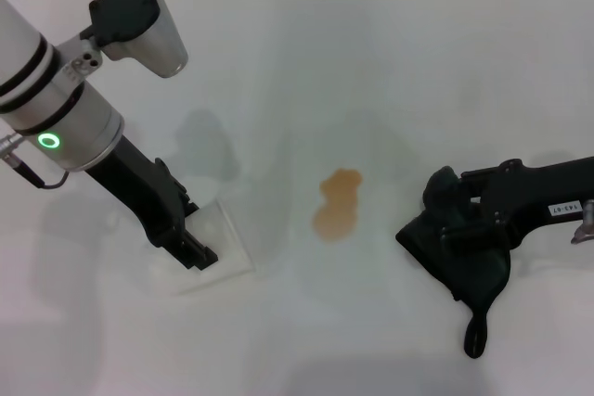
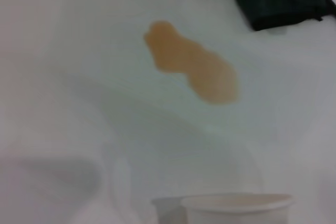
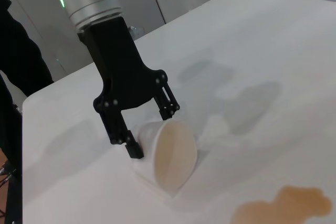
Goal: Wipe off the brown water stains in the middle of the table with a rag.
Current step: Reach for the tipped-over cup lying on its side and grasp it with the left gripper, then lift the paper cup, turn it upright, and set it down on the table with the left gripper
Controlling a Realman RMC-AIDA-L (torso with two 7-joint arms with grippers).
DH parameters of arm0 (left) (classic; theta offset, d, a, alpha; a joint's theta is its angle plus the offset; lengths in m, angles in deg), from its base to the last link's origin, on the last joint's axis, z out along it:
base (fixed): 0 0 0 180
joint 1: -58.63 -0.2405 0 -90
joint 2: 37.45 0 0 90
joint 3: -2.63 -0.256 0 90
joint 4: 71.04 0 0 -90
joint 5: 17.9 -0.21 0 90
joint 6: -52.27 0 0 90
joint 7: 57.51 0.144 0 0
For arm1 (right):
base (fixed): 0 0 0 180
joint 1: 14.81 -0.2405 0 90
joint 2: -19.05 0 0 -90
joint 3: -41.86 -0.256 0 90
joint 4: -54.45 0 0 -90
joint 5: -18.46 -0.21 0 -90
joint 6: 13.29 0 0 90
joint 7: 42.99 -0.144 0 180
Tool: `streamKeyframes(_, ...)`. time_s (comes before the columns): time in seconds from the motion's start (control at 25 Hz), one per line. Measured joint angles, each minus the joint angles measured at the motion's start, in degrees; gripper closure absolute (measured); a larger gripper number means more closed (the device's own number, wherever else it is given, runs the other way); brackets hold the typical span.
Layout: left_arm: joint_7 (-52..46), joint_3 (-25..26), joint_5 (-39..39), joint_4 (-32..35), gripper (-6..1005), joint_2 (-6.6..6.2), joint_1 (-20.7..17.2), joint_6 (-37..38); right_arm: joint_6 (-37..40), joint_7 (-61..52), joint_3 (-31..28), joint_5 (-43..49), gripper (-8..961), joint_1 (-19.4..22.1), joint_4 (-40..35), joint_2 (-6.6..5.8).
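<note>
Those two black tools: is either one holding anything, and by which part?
The left tool is still closing around the tilted white cup. The right tool clutches the black rag at its bunched top.

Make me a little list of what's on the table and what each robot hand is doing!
stain: brown water stains, mid table, unwiped
rag: black rag, right of the stain, apart from it
right pincer: right pincer on the rag
left pincer: left pincer around a tilted white cup
cup: empty

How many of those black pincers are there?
2. The left pincer is closing around a white cup left of the brown stain; the right pincer holds the black rag right of it.
</note>
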Motion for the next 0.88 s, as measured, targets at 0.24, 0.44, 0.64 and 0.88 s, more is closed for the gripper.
streamKeyframes(0.24, -0.48, 0.29, 0.01, 1.78, 306, 0.0, 0.01, 0.06, 0.12, -0.11, -0.11, -0.01, 231, 0.0, -0.1, 0.0)
streamKeyframes(0.44, -0.97, 2.17, 0.42, 7.43, 379, 0.03, -0.43, 0.93, 0.46, -0.12, -0.57, -0.04, 230, 0.04, -0.23, 0.0)
streamKeyframes(0.64, -0.95, 6.51, 0.6, 12.2, 406, 0.08, -1.17, 1.7, 0.46, -0.12, -0.61, -0.1, 230, -0.16, -0.63, 0.0)
streamKeyframes(0.88, -0.55, 7.95, 7.51, 17.92, 410, 0.21, -5.35, -1.13, -0.1, -0.12, -0.97, -0.11, 230, -0.43, -0.51, 0.0)
